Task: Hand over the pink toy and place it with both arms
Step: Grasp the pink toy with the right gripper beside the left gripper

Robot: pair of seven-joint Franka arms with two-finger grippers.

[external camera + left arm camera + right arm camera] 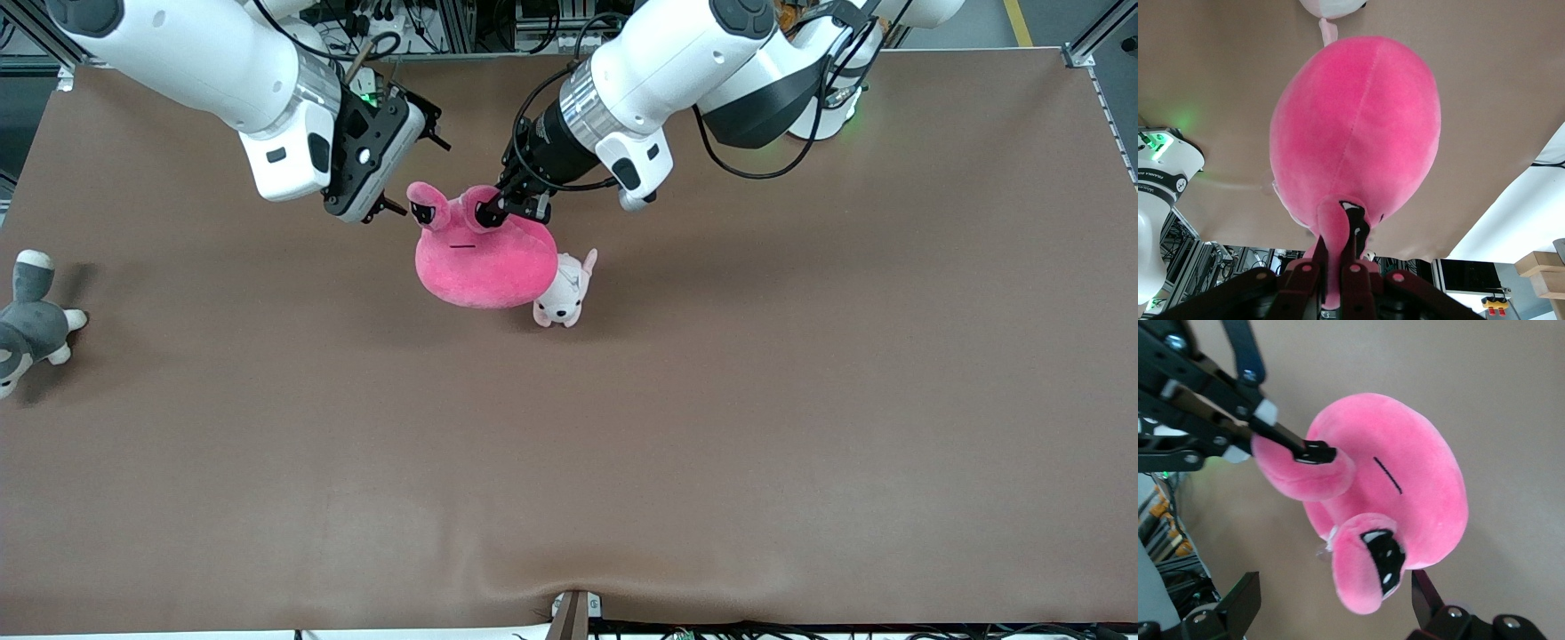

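Note:
The hot-pink toy (484,267) hangs from my left gripper (493,213), which is shut on one of its eye stalks and holds it up over the table's middle. The left wrist view shows the toy's round body (1358,127) below the jaws (1338,247), with the stalk pinched between them. My right gripper (413,173) is open beside the toy's other eye stalk. In the right wrist view this stalk (1368,570) sits between the spread fingers (1331,607) without touching them. The toy's body (1405,473) and the left gripper (1315,452) show there too.
A small pale pink-and-white puppy plush (564,289) lies on the brown table beside the pink toy, toward the left arm's end; it also shows in the left wrist view (1328,7). A grey-and-white plush animal (31,320) lies at the right arm's end of the table.

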